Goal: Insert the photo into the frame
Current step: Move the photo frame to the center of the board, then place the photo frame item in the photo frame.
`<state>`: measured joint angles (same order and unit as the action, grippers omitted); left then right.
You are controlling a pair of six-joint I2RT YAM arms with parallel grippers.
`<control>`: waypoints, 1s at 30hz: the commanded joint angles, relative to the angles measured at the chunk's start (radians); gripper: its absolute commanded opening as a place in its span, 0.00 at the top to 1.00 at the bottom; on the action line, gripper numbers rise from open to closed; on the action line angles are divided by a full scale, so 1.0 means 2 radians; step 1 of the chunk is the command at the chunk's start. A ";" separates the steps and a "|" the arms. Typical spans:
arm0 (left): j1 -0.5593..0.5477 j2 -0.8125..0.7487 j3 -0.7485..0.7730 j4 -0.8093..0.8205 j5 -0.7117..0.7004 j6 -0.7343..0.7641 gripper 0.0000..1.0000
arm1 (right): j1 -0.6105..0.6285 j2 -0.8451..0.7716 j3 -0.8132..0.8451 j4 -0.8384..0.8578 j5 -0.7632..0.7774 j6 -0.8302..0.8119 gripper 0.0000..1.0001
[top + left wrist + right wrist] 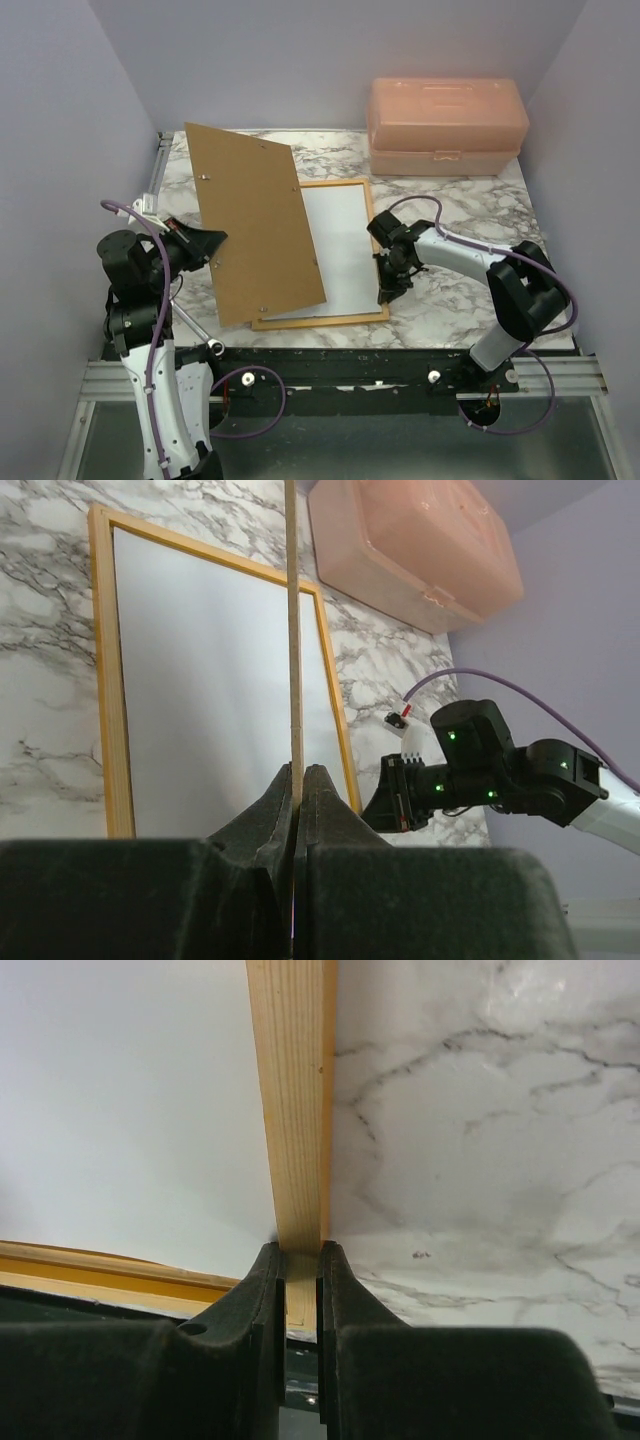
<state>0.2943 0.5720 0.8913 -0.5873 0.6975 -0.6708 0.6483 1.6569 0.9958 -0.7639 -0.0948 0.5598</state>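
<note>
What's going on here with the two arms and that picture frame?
The left gripper is shut on the edge of the brown backing board, holding it tilted up over the left side of the frame. The right gripper pinches the frame's right rail on the marble table. The photo, white back up, appears to lie inside the frame.

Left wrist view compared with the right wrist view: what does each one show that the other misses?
Only the left wrist view shows the left hand clamped on the thin edge of the brown board, which stands upright, plus the pink box and the right arm beyond. Only the right wrist view shows, close up, the right hand pinching the wooden side rail of the frame. Both show the frame, the white sheet inside it and the marble table.
</note>
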 commanded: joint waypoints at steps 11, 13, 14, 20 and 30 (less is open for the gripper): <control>0.003 0.009 -0.092 0.136 0.109 -0.091 1.00 | -0.021 -0.018 0.077 -0.025 -0.089 0.013 0.37; 0.003 0.010 -0.113 0.161 0.117 -0.110 1.00 | -0.042 -0.019 0.074 -0.010 -0.124 0.013 0.35; 0.003 0.011 -0.125 0.173 0.120 -0.119 1.00 | -0.056 -0.020 0.071 -0.004 -0.140 0.012 0.34; 0.003 0.030 -0.176 0.250 0.135 -0.160 1.00 | -0.142 -0.026 0.042 0.021 -0.215 -0.010 0.33; -0.038 0.103 -0.204 0.339 0.120 -0.184 1.00 | -0.205 -0.005 0.001 0.068 -0.273 -0.018 0.37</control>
<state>0.2642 0.7246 0.4755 -0.0826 0.9081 -0.9955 0.2588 1.6268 1.0325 -0.6907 -0.5526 0.5385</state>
